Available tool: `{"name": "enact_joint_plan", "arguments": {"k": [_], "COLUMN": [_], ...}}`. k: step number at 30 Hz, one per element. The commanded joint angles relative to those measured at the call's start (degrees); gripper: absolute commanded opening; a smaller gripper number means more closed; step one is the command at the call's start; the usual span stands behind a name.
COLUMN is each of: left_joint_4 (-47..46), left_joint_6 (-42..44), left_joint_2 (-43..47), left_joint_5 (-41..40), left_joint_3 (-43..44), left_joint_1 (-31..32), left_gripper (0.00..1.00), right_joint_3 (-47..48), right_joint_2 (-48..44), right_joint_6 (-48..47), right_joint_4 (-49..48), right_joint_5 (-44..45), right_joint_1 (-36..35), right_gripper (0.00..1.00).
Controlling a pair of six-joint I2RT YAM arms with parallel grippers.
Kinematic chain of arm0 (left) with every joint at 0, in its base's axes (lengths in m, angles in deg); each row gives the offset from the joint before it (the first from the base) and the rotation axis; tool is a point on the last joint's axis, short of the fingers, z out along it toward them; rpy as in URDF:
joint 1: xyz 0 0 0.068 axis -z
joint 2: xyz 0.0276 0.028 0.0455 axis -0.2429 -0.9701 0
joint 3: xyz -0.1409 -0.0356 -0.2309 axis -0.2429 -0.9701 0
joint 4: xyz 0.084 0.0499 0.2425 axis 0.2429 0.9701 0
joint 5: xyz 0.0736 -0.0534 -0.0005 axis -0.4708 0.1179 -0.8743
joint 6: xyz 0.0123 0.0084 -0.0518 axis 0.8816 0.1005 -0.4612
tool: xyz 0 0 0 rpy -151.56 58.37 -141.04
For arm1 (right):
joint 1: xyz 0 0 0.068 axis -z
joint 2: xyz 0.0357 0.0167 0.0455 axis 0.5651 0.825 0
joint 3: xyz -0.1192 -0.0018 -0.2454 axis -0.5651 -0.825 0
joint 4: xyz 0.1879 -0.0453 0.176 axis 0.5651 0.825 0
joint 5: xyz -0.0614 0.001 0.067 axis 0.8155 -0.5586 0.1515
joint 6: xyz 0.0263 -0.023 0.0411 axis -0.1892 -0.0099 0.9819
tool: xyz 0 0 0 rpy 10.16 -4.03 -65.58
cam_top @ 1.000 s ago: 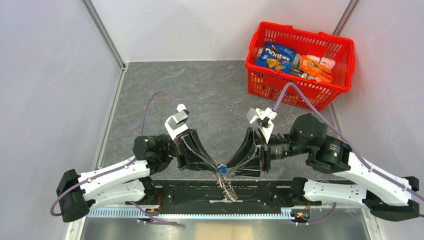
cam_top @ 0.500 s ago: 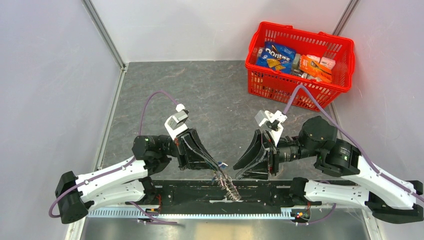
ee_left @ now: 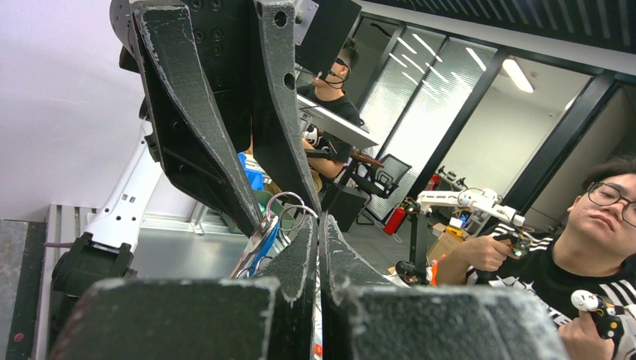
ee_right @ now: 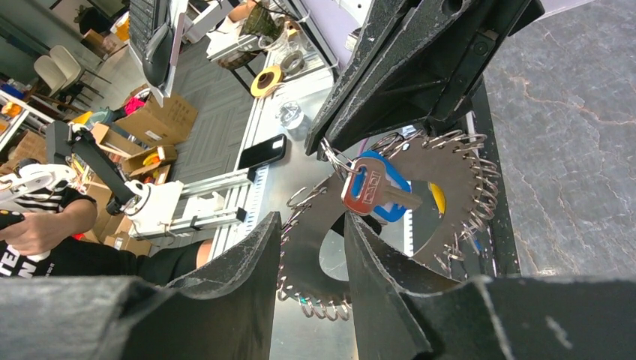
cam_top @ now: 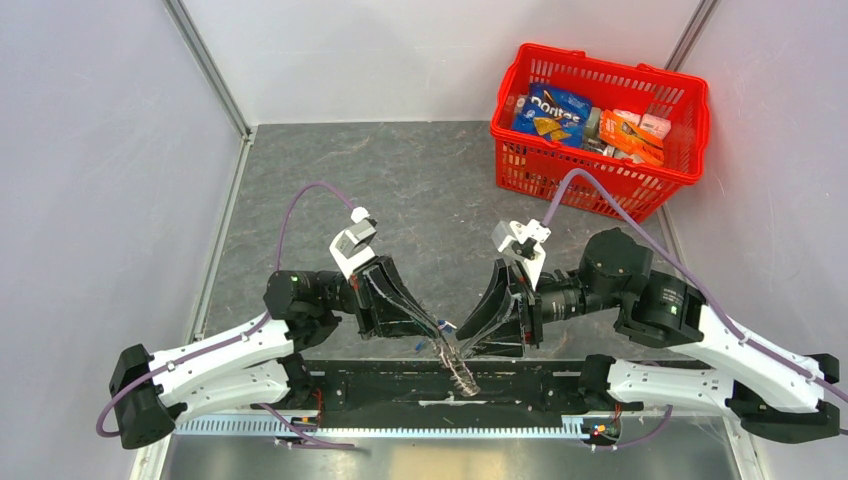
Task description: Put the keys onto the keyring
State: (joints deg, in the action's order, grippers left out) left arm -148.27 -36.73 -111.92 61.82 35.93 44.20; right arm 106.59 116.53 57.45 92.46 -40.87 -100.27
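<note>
The keyring (ee_right: pixel 450 180) is a dark toothed disc edged with small wire rings and a yellow tag; in the top view it hangs (cam_top: pixel 458 368) between the arms over the front rail. My left gripper (cam_top: pixel 440 332) is shut on one small ring at its edge, fingers pressed together in the left wrist view (ee_left: pixel 318 220). A key (ee_right: pixel 375 187) with a blue head hangs from that ring just below the left fingertips (ee_right: pixel 337 135); it also shows in the left wrist view (ee_left: pixel 259 244). My right gripper (ee_right: pixel 313 219) is open, its tips at the disc's near edge just under the key.
A red basket (cam_top: pixel 600 70) of snack packs stands at the back right. A black rail (cam_top: pixel 540 385) runs along the table's front edge under the hanging keyring. Grey walls close in the left and right sides.
My right gripper pulled back to the right, then came back in towards the left gripper, open. The left gripper stayed shut on the keyring.
</note>
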Motion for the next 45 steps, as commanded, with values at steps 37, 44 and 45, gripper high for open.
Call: {"name": "enact_joint_plan", "arguments": {"k": [37,44,45], "left_joint_4": [1.92,1.52,1.48], "left_joint_6": [5.15,5.03,4.98], "left_joint_2": [4.01,3.92,3.97], "left_joint_5": [-4.18,-4.16,-4.11], "left_joint_3": [0.02,0.00,-0.02], "left_joint_1": [0.09,0.09,0.09], "left_gripper": [0.02,0.02,0.02], "right_joint_3": [0.49,1.67,1.68], "right_joint_2": [1.93,3.22,3.34], "right_joint_6": [0.24,-0.63,-0.72], "right_joint_4": [-8.06,-9.58,-9.79], "right_joint_5": [4.44,3.70,3.60], "right_joint_1": [-0.01,-0.05,-0.05], "right_gripper": [0.41,0.41,0.41]}}
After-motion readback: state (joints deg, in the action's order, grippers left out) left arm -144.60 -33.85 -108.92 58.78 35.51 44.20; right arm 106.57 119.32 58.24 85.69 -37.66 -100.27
